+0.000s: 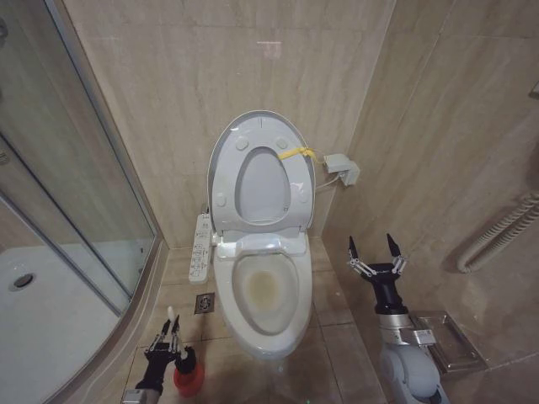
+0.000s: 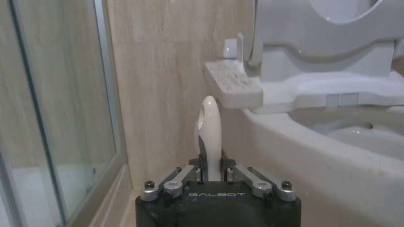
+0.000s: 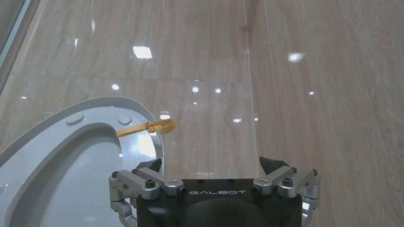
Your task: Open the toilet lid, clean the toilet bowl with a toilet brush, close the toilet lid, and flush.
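Beige stone-look tiles cover the walls and floor of a small bathroom corner, with a curved glass shower screen (image 1: 67,185) and a white shower tray (image 1: 42,328) on the robot's left. One toilet stands against the back wall. Its large glossy white oval plastic lid (image 1: 221,160) is up, leaning on the wall, with the white ring-shaped seat (image 1: 295,202) raised against it; four small round bumpers show on the seat and a yellow strap (image 1: 296,154) is tied at the upper rim. Below, the white ceramic oval toilet bowl (image 1: 290,324) lies open, a yellow-brown stain on its inner basin. One white control panel (image 1: 200,247) juts from the bowl's left side, and one white wall socket (image 1: 344,168) sits to the right of the lid. A metal drain cover (image 1: 205,303) is set in the floor just left of the bowl.

The left gripper (image 1: 171,330) is low on the floor to the left of the bowl, its fingers clenched on the whitish handle of the one short slim toilet brush (image 2: 210,137), which stands upright; a small red cylindrical holder cup (image 1: 187,380) is right beside it. The right gripper (image 1: 376,247) is held in the air to the right of the bowl, its two dark fingers spread wide, grasping nothing
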